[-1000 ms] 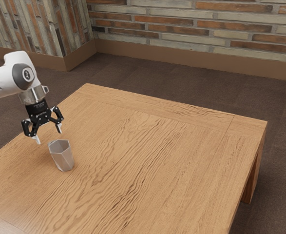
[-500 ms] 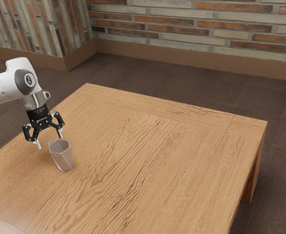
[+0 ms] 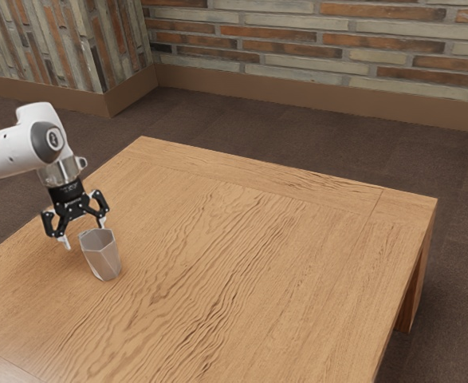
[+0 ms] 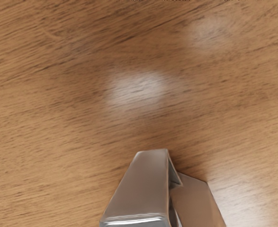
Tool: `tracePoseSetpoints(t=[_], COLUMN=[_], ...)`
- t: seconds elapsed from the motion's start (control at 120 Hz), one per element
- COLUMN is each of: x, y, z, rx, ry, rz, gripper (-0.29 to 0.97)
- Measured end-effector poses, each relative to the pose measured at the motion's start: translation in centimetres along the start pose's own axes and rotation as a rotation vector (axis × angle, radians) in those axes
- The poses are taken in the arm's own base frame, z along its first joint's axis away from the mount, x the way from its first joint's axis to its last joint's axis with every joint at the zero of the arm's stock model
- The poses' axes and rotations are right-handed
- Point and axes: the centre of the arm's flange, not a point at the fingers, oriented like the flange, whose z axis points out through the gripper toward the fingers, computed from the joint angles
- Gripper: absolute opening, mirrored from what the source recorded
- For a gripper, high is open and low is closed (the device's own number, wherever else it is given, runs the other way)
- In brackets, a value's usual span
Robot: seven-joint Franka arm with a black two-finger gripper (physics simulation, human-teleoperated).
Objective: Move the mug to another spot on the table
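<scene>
Two views: exterior gives you gripper (image 3: 83, 232), fingers spread, just above mug (image 3: 101, 255), frame left; wrist, mug's faceted side. Wood table (image 3: 257, 239), brick walls (image 3: 313, 40).

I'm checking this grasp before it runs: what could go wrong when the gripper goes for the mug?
The open gripper hangs seemingly off-centre over the rim of the mug, so a finger may hit the rim and tip it. Its walls taper and are faceted, so a pinch might slip.
</scene>
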Motion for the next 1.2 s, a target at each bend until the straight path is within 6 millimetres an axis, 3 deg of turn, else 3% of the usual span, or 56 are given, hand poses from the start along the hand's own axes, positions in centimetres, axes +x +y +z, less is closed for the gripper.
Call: tracePoseSetpoints(t=[0.442,1.2], x=[0.6,0.6], y=[1.0,1.4], z=[1.8,3.0], rx=[-0.013,-0.032], ry=[0.027,0.032], rz=[0.016,0.019], gripper=[0.68,0.64])
